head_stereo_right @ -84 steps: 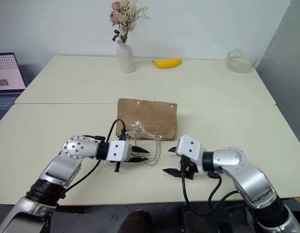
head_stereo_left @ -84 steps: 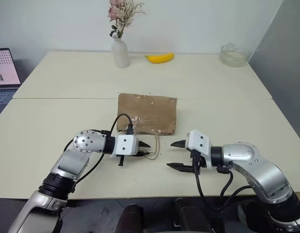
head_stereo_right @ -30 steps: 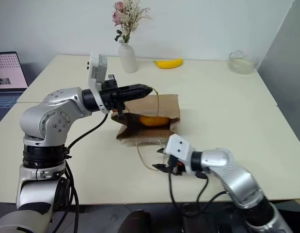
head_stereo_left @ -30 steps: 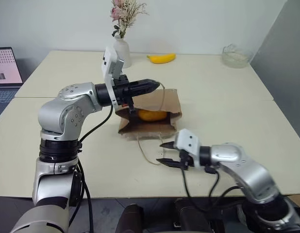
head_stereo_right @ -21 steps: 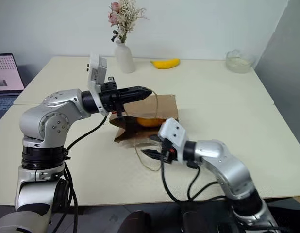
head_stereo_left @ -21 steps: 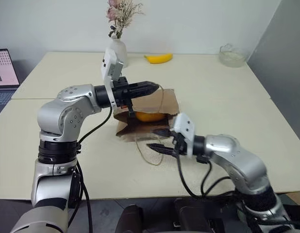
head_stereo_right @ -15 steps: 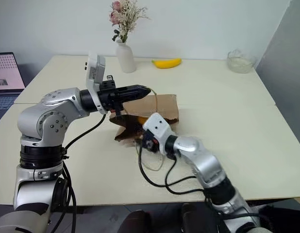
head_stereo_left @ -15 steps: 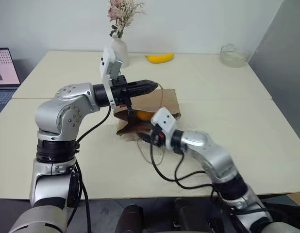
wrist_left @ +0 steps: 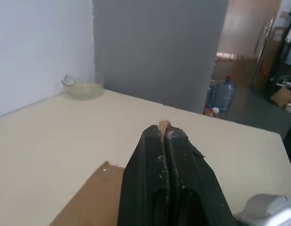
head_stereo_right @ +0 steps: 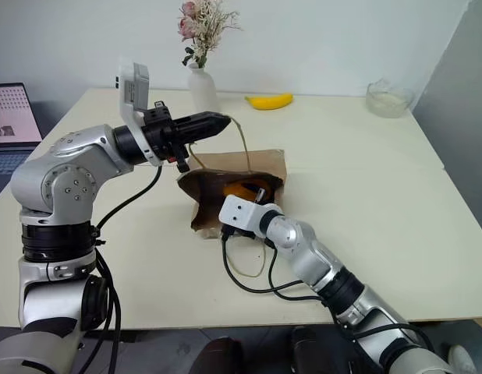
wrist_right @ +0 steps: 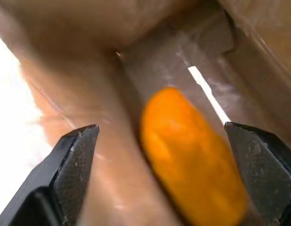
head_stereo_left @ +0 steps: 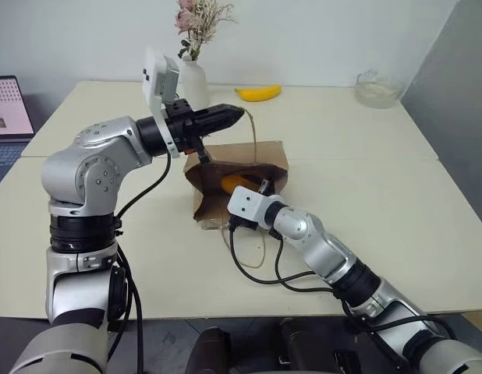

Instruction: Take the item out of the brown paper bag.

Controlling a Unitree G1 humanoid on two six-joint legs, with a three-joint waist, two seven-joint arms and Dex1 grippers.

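Observation:
The brown paper bag [head_stereo_left: 266, 153] lies on the table with its mouth toward me, held open. Above it, my left gripper [head_stereo_left: 239, 114] is shut on one tan cord handle [head_stereo_left: 251, 134] and pulls it taut; a bit of cord shows between the closed fingertips [wrist_left: 164, 126]. The item, a smooth orange fruit [wrist_right: 190, 155], lies inside the bag [head_stereo_left: 234, 184]. My right gripper [wrist_right: 160, 128] is inside the bag's mouth and open wide. One finger [wrist_right: 72, 162] stands on each side of the fruit, and neither touches it.
The bag's second cord handle [head_stereo_left: 254, 254] lies loose on the table in front of it. A white vase of dried flowers [head_stereo_left: 193, 82], a banana [head_stereo_left: 258, 93] and a glass bowl [head_stereo_left: 377, 87] stand at the far edge. A laptop [head_stereo_left: 8, 109] is at the far left.
My right gripper has gone forward from the table in front of the bag into its mouth and opened wide. My left gripper has raised the handle high, lifting the mouth open.

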